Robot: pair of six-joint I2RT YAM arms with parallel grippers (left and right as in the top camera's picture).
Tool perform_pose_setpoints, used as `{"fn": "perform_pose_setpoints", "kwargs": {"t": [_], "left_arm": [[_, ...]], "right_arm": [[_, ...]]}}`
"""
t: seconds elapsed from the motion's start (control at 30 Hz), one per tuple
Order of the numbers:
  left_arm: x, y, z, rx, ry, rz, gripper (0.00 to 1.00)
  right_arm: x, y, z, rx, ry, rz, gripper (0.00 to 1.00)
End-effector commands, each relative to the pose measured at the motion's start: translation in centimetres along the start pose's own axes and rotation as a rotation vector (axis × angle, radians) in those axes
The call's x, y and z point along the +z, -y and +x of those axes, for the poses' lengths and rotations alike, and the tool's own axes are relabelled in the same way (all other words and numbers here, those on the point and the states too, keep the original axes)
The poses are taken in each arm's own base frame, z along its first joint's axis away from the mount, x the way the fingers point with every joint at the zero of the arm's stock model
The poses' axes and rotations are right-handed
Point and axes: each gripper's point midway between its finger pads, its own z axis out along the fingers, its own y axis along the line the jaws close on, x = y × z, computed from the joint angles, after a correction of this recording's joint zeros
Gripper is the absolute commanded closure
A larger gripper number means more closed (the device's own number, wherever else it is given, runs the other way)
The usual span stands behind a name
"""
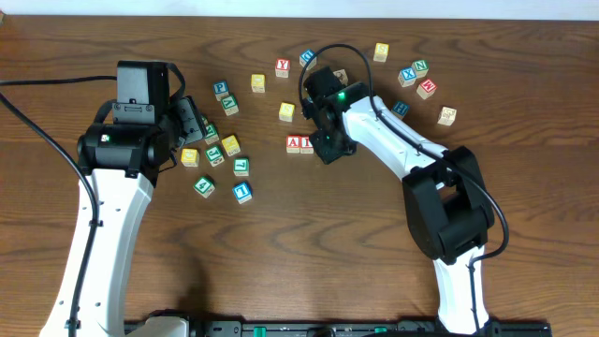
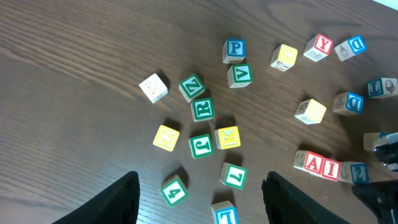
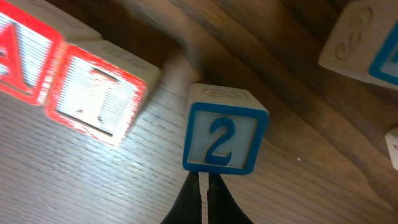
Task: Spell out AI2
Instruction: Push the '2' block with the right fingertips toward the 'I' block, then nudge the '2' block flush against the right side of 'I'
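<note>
Closest in, the right gripper [image 3: 202, 196] has its jaws pinched tight together on nothing, tips at the lower edge of the blue "2" cube [image 3: 221, 140]. That cube sits beside the red "I" cube [image 3: 99, 102] with a gap between them, and the "A" cube [image 3: 18, 59] touches the "I" on its far side. An off-centre push could spin the "2" (square pale wood, flat printed faces, smooth-looking dark grained counter [image 3: 323, 193]) or knock the "I" askew. The left gripper [image 2: 200, 202] hovers with jaws partly apart, empty.
</note>
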Motion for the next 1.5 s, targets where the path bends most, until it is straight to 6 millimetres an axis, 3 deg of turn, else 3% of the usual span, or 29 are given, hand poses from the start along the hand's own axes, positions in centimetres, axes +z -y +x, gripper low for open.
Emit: {"fn": "perform_pose_setpoints", "kwargs": {"t": [0.0, 0.17, 0.4, 0.5, 0.67, 0.87, 1.2, 1.47], "left_arm": [[-0.1, -0.1, -0.3, -0.008, 0.005, -0.003, 0.37], [-0.1, -0.1, -0.3, -0.008, 0.005, -0.004, 0.37], [-0.1, -0.1, -0.3, -0.008, 0.005, -0.003, 0.37], [-0.1, -0.1, -0.3, -0.008, 0.005, -0.003, 0.37], [-0.1, -0.1, -0.3, -0.008, 0.006, -0.003, 0.37], [-0.1, -0.1, -0.3, -0.008, 0.005, -0.003, 0.37], [-0.1, -0.1, -0.3, -0.008, 0.005, -0.003, 0.37], [-0.1, -0.1, -0.3, -0.008, 0.006, -0.003, 0.37]], "right_arm": [[0.2, -1.1, 0.0, -0.024, 0.002, -0.013, 0.99], [-0.8, -0.7, -0.4, 0.028, 0.028, -0.012, 0.99], [-5.6, 2.0, -1.3, 0.117, 0.127, -0.002, 0.99], [-6.3, 3.3, -1.5, 0.185, 0.152, 0.002, 0.99], [-4.6, 4.5, -1.3, 0.312, 0.126, 0.001, 0.99], [-1.8, 4.0, -2.2, 0.367, 0.129, -0.010, 0.99], [-1.5, 3.0, -5.0, 0.346, 0.249, -0.021, 0.99], [1.3, 2.8, -3.9, 0.407, 0.256, -0.030, 0.99]]}}
